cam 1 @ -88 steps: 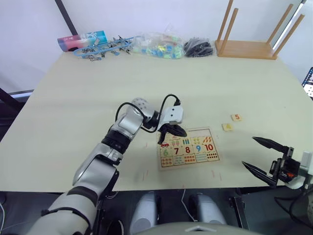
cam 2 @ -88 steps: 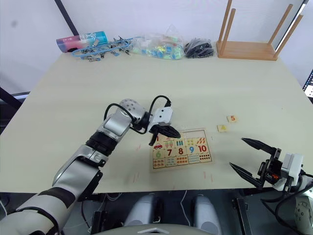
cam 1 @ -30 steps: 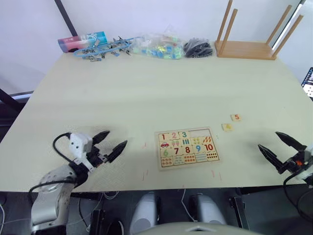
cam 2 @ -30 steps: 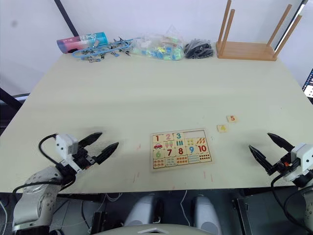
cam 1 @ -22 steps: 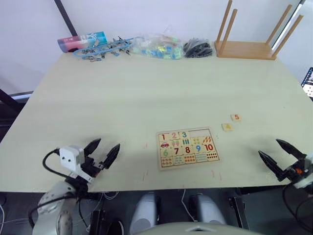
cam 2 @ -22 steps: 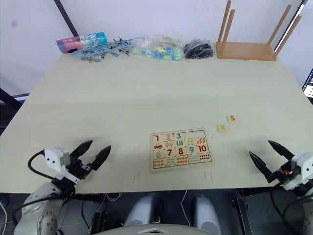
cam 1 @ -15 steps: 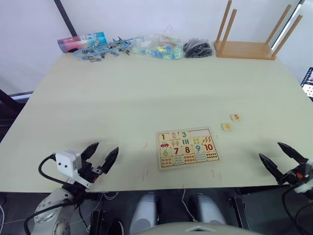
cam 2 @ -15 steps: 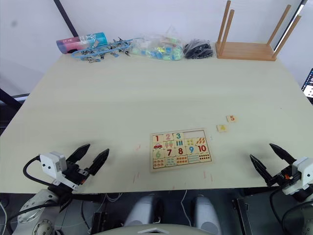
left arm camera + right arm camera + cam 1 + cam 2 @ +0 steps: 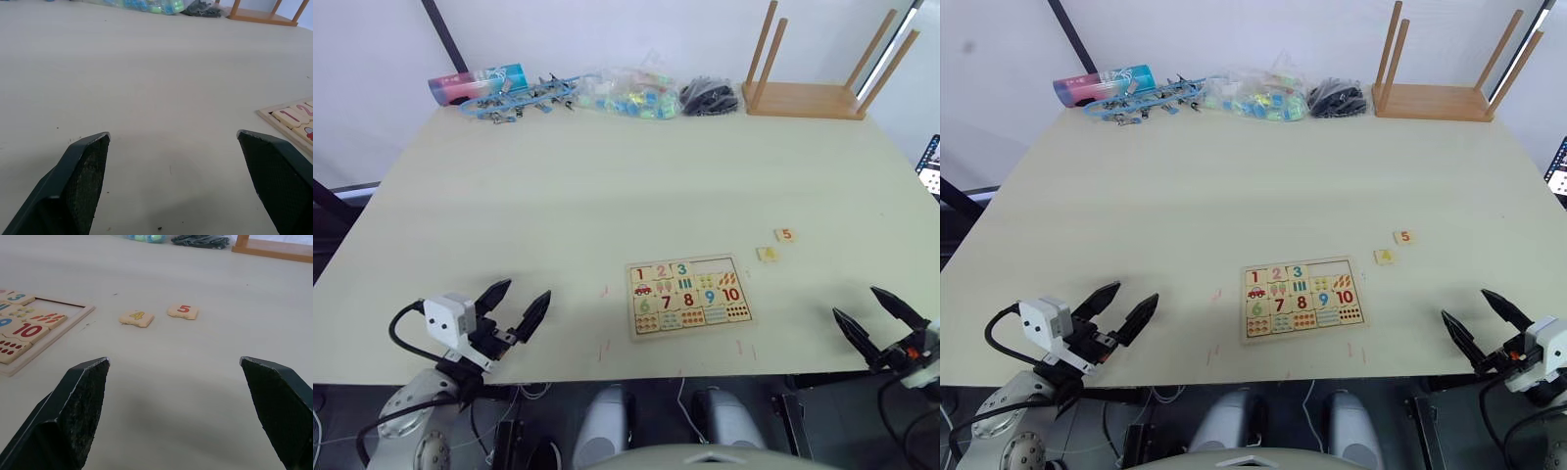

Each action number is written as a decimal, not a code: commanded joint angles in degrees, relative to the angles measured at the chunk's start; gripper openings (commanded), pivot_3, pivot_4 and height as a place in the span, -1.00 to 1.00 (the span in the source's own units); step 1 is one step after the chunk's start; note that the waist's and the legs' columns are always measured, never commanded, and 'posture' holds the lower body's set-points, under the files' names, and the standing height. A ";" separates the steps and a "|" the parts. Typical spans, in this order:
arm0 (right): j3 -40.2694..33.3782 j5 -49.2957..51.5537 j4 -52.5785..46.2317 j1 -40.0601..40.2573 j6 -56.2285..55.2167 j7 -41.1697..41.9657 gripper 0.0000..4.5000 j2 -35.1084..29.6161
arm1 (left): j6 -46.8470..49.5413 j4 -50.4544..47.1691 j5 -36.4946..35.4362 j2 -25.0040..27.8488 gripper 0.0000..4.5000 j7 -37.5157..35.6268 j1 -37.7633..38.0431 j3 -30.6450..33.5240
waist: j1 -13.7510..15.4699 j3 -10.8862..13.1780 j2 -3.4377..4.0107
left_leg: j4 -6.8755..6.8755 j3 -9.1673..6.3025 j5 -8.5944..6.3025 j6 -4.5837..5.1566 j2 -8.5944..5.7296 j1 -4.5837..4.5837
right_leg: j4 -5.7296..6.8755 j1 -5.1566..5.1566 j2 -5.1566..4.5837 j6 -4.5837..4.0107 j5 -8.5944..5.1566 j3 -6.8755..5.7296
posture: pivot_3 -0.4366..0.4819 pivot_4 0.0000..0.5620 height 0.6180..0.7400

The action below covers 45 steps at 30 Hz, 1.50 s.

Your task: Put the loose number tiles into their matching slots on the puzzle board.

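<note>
I read tiles 1, 2, 3 seated in the puzzle board [image 9: 688, 296]; tile 4 [image 9: 767, 255] and tile 5 [image 9: 785, 235] lie loose on the bench [image 9: 607, 166], both slots bare, left pincer [image 9: 521, 306] and right pincer [image 9: 873, 320] wide open, empty.

pale table [image 9: 607, 176], white wall [image 9: 607, 29]

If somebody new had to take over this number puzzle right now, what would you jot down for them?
Left claw: open, holding nothing, near the table's front edge, left of the puzzle board.
Right claw: open, holding nothing, right of the board.
Done: tiles 1, 2 and 3 sit in the top row.
Left: the last two slots are bare. The 4 tile and 5 tile lie loose on the table right of the board, nearer the right claw.
</note>
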 commanded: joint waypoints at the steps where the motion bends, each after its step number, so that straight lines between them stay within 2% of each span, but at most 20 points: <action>1: -0.87 0.15 -1.42 -0.34 -1.26 -0.47 1.00 -0.12 | -0.77 -0.27 -0.65 1.02 0.97 -0.47 -0.43 -0.10 | -0.01 0.00 0.00 | 0.00 0.00 0.00 0.00 0.00 0.00 | 0.00 0.00 0.00 0.00 0.00 0.00 | -0.05 -0.47 0.95; 11: -0.51 -0.24 -1.16 -1.31 -1.20 -0.55 1.00 -0.14 | -2.19 1.21 0.12 2.64 0.97 -2.45 -1.10 -1.51 | -0.02 0.00 0.00 | -0.01 0.00 0.00 0.00 0.01 0.00 | 0.00 0.00 0.00 0.00 0.00 0.00 | -0.05 -0.47 0.95; 18: 2.27 -2.15 -0.07 -3.82 -0.43 2.20 1.00 -2.94 | -4.19 4.64 0.57 7.68 0.97 -8.42 -4.28 -2.76 | -0.03 0.00 0.02 | 0.00 0.01 0.00 0.00 0.00 0.00 | -0.01 0.00 0.00 0.00 0.00 -0.01 | -0.05 -0.47 0.95; 24: 5.47 -3.70 2.67 -9.17 1.74 4.78 1.00 -6.75 | -6.30 7.84 1.13 12.38 0.97 -15.40 -7.71 -4.68 | -0.04 0.01 0.03 | -0.01 0.02 0.00 0.00 -0.01 0.01 | -0.01 -0.01 0.02 0.00 0.00 -0.01 | -0.05 -0.47 0.95; 35: 14.90 -7.28 11.04 -25.67 8.95 15.14 1.00 -16.12 | -8.88 13.39 -0.84 19.37 0.97 -31.14 -16.95 -9.12 | -0.08 0.03 0.05 | -0.02 0.03 0.01 0.00 -0.14 0.00 | -0.01 -0.02 0.04 0.00 0.01 -0.03 | -0.05 -0.47 0.95; 45: 24.48 -15.28 25.24 -42.44 5.81 26.05 1.00 -19.21 | -11.06 18.41 -3.63 20.38 0.97 -43.99 -23.66 -11.88 | -0.21 0.07 0.07 | -0.01 0.07 0.02 0.00 -0.19 -0.03 | -0.02 -0.04 0.06 0.03 0.02 -0.03 | -0.05 -0.47 0.95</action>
